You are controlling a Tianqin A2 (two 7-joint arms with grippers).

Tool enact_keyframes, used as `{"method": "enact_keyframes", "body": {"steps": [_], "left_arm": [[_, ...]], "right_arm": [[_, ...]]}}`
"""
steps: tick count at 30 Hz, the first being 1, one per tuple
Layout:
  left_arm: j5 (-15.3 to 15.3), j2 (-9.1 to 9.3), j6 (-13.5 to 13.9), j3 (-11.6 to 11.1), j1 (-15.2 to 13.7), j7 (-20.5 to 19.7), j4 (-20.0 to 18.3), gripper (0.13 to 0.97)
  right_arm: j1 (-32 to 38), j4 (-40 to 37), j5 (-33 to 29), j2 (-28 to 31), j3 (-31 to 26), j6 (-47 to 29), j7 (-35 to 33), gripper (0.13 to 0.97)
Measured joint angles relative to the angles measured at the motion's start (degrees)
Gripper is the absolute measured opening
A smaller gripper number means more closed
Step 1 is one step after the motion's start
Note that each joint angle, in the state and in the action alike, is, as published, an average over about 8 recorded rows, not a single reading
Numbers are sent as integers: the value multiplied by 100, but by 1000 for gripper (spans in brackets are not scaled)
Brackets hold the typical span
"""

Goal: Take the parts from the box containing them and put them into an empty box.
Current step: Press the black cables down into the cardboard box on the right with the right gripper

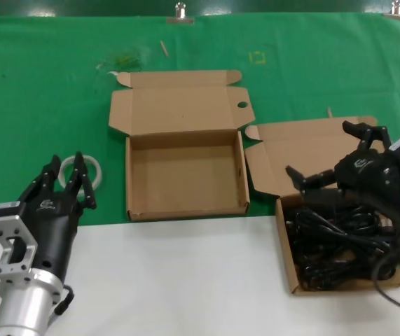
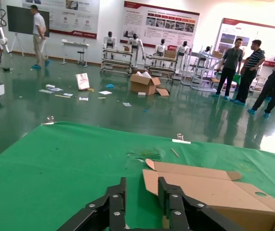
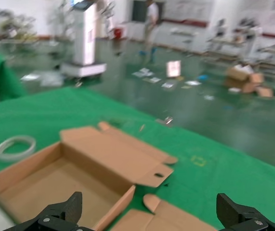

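Note:
The empty box (image 1: pixel 185 176) lies open in the middle, its flap lid folded back; it also shows in the right wrist view (image 3: pixel 55 178) and its lid in the left wrist view (image 2: pixel 214 190). The box containing the parts (image 1: pixel 290 269) sits at the right with its lid (image 1: pixel 305 150) open. Black power cords (image 1: pixel 333 241) fill it in a tangled pile. My right gripper (image 1: pixel 326 150) (image 3: pixel 149 211) hovers over that box's back edge, jaws wide open and empty. My left gripper (image 1: pixel 65 183) (image 2: pixel 142 192) is parked at the left, empty, fingers a narrow gap apart.
A whitish ring of tubing (image 1: pixel 96 170) (image 3: pixel 16 147) lies on the green cloth just behind the left gripper. The green cloth (image 1: pixel 45 84) covers the far half of the table, and a white surface (image 1: pixel 185 280) the near half.

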Motion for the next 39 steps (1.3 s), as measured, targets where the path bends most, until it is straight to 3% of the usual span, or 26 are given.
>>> {"method": "enact_keyframes", "body": {"steps": [5,12,25,31,39], "left_arm": [[0,0,0,0,0,0,0,308],[0,0,0,0,0,0,0,219],[0,0,0,0,0,-2,0,158],[0,0,0,0,0,-3,0,156],[2,0,0,0,0,-2,0,156]], "right_arm": [[525,-213,-464,356,-158,-1034,366,966],[1057,-440,-968,657,-190,-2519,381,966],[1936,-1143,-1310,722,-285,-5374,-1039,966],[2363,-1842,-1637,409,-374,-6017,-1572,966],[2773,-3056,-2144,-98,-459,-6119,-2282,966]]}}
